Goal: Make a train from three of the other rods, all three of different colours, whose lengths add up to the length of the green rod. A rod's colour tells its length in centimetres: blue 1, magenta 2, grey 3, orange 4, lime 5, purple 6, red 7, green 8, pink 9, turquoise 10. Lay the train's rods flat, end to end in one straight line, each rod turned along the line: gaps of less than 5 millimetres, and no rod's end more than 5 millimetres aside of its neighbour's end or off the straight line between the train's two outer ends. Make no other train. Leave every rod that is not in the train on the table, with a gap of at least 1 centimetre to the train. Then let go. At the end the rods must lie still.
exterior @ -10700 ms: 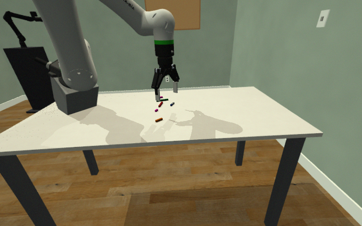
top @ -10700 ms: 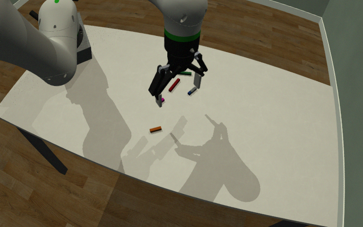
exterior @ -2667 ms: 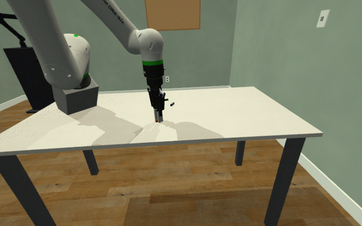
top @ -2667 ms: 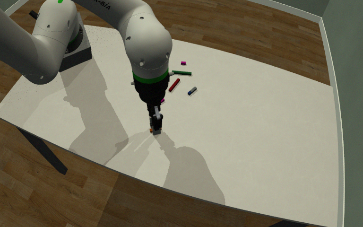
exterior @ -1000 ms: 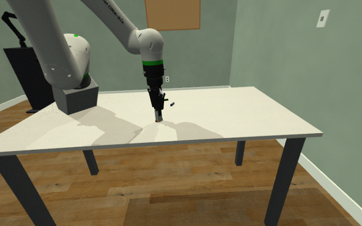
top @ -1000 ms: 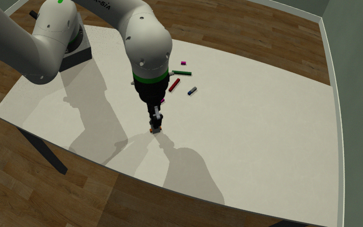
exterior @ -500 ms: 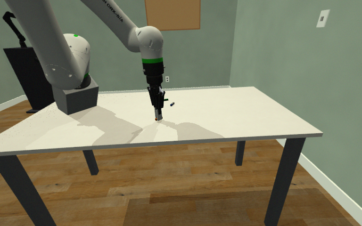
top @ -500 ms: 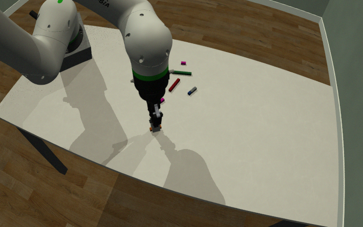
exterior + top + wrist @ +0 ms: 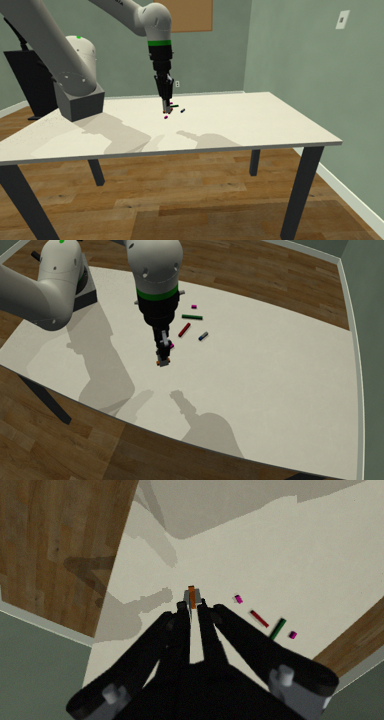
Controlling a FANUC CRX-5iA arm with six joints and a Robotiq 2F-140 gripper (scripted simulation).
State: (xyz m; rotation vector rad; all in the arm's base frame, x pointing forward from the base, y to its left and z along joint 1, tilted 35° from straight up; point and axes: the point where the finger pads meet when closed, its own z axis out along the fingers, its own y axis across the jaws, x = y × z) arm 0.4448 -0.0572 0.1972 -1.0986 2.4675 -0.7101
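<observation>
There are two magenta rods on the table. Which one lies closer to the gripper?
The magenta rod just beside the gripper, partly hidden behind its fingers. The other magenta rod lies farther off, beyond the green rod. The gripper itself holds the orange rod.

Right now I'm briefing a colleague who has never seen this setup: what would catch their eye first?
First the big white arm reaching down from the table's back left corner, its gripper shut on an orange rod above the table top. Next, the small cluster of coloured rods just beyond the gripper: a green rod, a red rod and a grey and blue pair lying end to end.
</observation>
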